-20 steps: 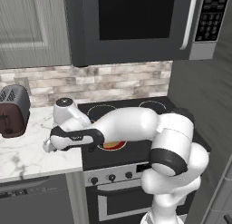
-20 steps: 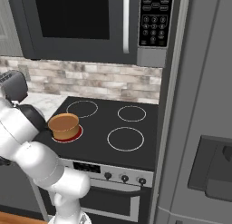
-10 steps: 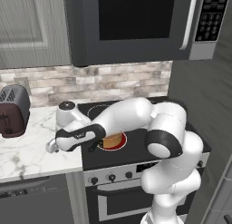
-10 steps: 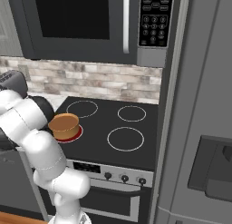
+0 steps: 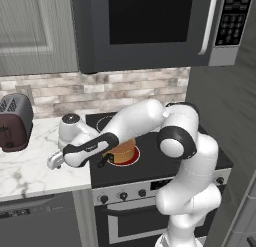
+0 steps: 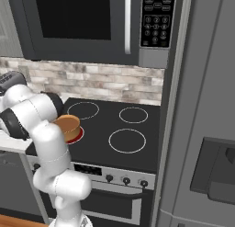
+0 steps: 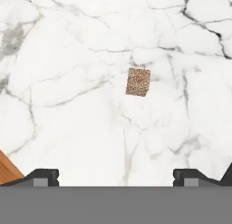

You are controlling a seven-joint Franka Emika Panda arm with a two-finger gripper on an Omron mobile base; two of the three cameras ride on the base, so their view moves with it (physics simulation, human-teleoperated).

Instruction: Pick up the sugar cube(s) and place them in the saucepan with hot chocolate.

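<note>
One sugar cube (image 7: 138, 81), small and tan-brown, lies on the white marble counter (image 7: 68, 60), ahead of my gripper (image 7: 117, 177) and a little to the right of its centre line. The two dark fingertips (image 7: 45, 175) stand far apart with nothing between them, so the gripper is open. From the left base view, the gripper (image 5: 55, 161) hovers low over the counter (image 5: 30, 171) just left of the stove. The orange-copper saucepan (image 5: 125, 152) sits on the front left burner, partly hidden behind my forearm, and the saucepan (image 6: 69, 126) also appears beside my arm.
A dark red toaster (image 5: 15, 123) stands at the counter's back left. The black stove (image 6: 128, 139) has further burners to the right. A microwave (image 5: 150, 21) hangs overhead. An orange-brown edge (image 7: 7, 171) cuts into the hand view's lower left corner.
The elbow and upper arm have swung up. The hand has stayed over the counter left of the stove, sinking slightly. The jaws have stayed wide.
</note>
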